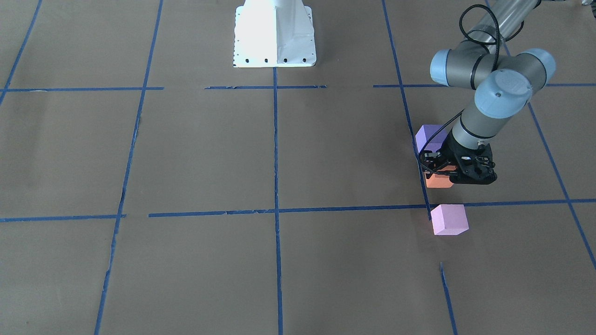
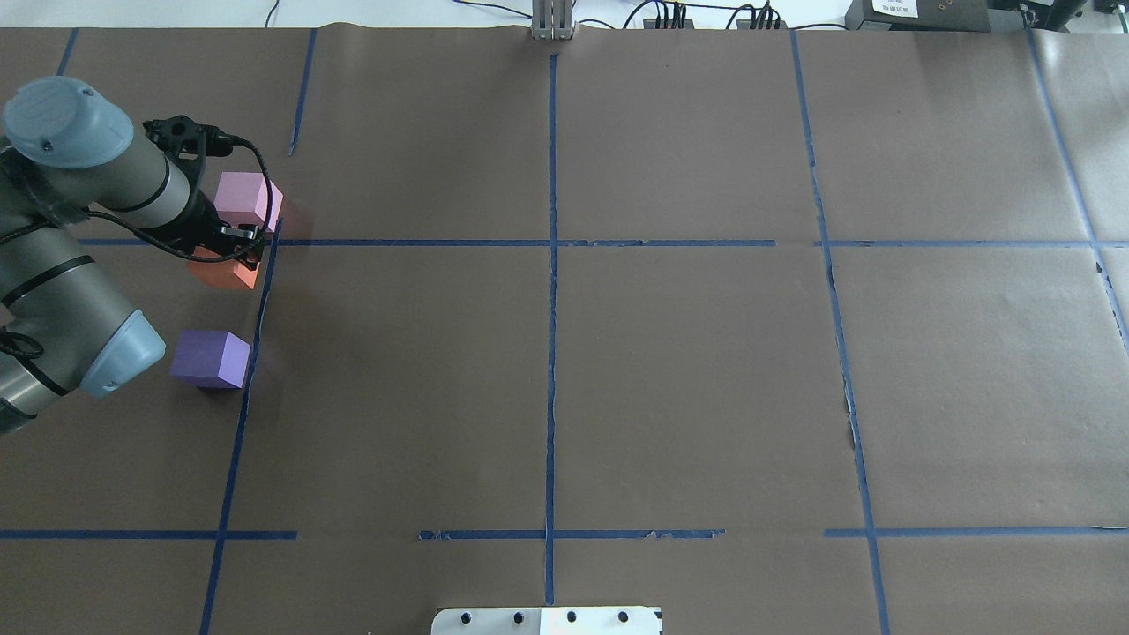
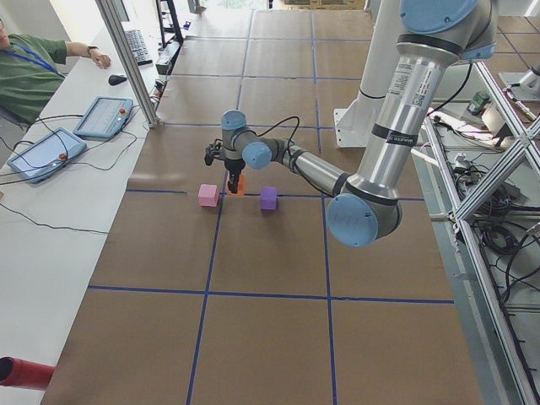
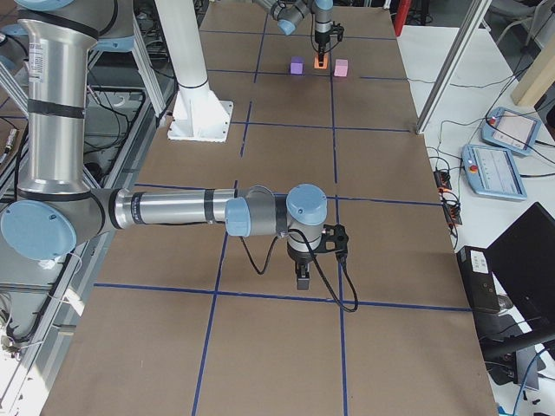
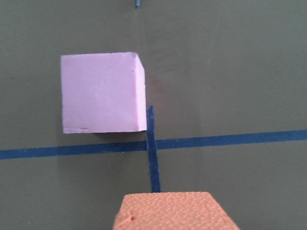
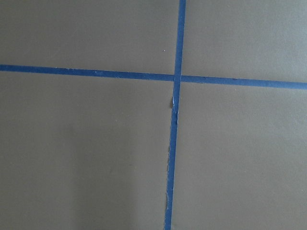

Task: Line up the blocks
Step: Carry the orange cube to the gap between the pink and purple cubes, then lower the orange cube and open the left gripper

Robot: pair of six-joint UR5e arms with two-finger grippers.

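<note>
The orange block [image 1: 438,181] lies between the dark purple block [image 1: 427,136] and the pale pink block [image 1: 449,219], all along a blue tape line. My left gripper [image 1: 441,173] points straight down and is closing on the orange block, a little above the paper. In the overhead view the orange block [image 2: 225,272], pink block [image 2: 242,196] and purple block [image 2: 209,357] form a rough row. The left wrist view shows the orange top [image 5: 172,211] close below and the pink block [image 5: 101,92] beyond. My right gripper [image 4: 301,279] hangs low over a tape crossing, far from the blocks; I cannot tell if it is open or shut.
Brown paper with a blue tape grid [image 2: 551,242] covers the table. The white robot base [image 1: 274,35] stands at the robot's side. An operator [image 3: 34,67] sits beside tablets at the far side table.
</note>
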